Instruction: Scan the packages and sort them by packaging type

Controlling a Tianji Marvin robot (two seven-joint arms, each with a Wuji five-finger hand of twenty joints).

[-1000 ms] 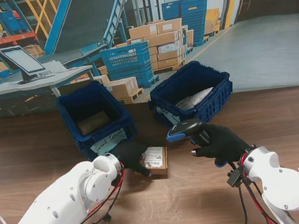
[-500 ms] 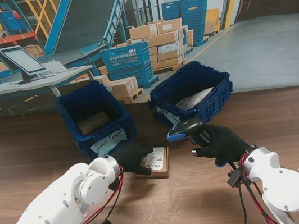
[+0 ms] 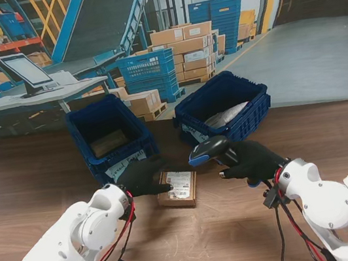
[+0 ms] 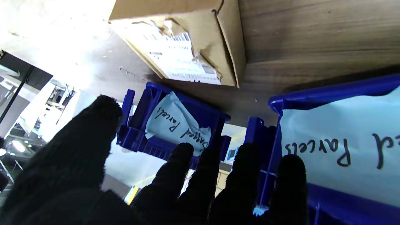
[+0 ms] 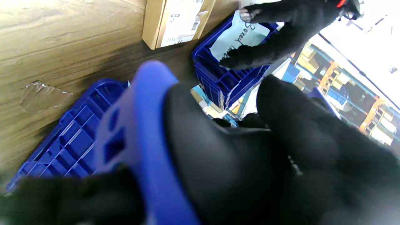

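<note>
a small cardboard box (image 3: 178, 189) with a white label is seen lying flat on the wooden tabletop (image 3: 244, 238), just in front of two blue bins. the left hand (image 3: 143, 177) is held with fingers spread beside the box's left edge, gripping nothing. a blue-and-black scanner (image 3: 209, 152) is held in the right hand (image 3: 248, 162), its head turned toward the box.

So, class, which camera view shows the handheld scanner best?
The stand view: the scanner shows whole, gripped in the right hand, its head toward the cardboard box. The right wrist view shows only its blurred blue and black parts close up; the left wrist view shows none.
</note>
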